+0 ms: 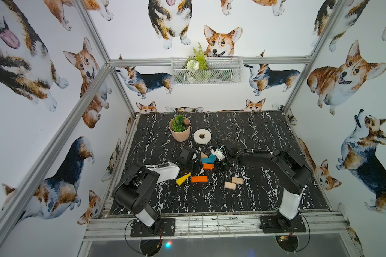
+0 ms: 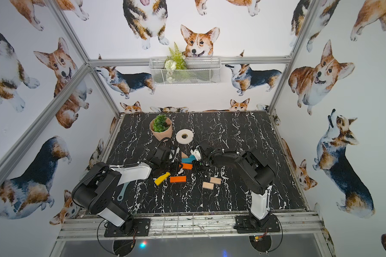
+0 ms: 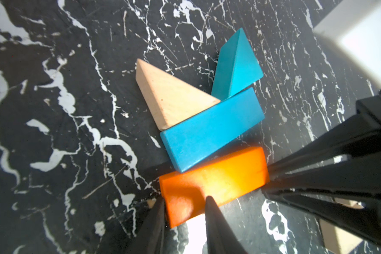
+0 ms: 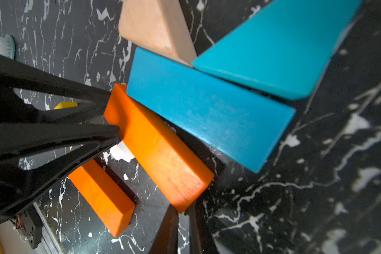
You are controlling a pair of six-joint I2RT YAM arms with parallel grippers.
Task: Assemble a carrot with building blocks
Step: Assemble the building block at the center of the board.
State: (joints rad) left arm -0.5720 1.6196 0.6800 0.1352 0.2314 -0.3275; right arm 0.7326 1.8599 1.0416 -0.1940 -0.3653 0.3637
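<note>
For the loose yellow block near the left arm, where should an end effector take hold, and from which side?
The yellow block lies flat and slanted on the table, apart from the orange bar beside it. Probably best: come straight down from above and pinch its two long sides at mid-length, with the end effector turned to match the slant.

Even bright light; wrist-view edges blurred, glare.

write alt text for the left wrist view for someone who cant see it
An orange bar lies on black marble, two fingertips near its left end and another gripper at its right. A teal bar lies along it, with a wood triangle and teal triangle beyond.
</note>
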